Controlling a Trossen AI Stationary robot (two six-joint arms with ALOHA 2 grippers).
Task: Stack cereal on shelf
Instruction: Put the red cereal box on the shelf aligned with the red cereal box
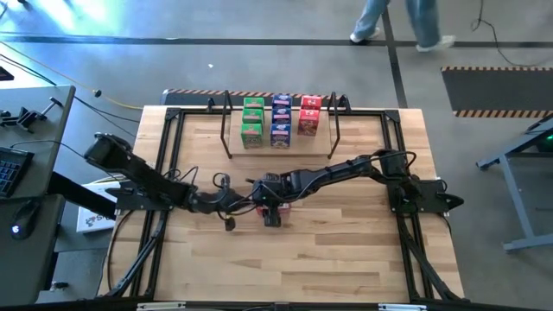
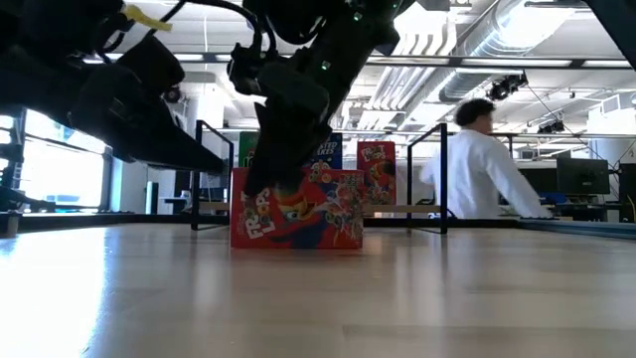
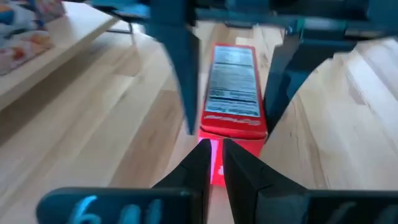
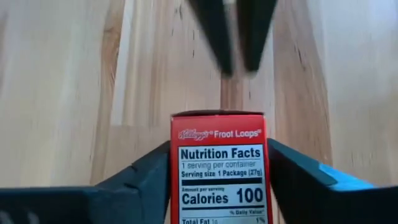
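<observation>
1. Your shelf (image 1: pixel 321 149) sits at the far edge of the bench (image 1: pixel 346 259), a light board with black hoop frames at both ends. It carries green boxes (image 1: pixel 252 123), blue boxes (image 1: pixel 281 120) and red boxes (image 1: pixel 309 114), in three short stacks side by side.
2. One red Froot Loops box (image 2: pixel 298 209) lies on its side on the bench near its middle, well apart from the shelf.
3. Your right hand (image 4: pixel 219 180) comes down over that box, its fingers (image 4: pixel 140 180) set either side of the narrow panel, right against the cardboard.
4. Your left hand (image 3: pixel 214 163) is moving just beside the same box, with its fingers drawn narrow and holding nothing.
5. The bench is pale butcher-block wood with black rails along its sides.
6. Beyond it, a person in a white coat (image 2: pixel 477 169) stands among desks and monitors, under exposed ceiling ducts.
7. You can read "Kellogg's Froot Loops", "Nutrition Facts", "1 serving per container" and "Calories 100" on the box's side panel.
</observation>
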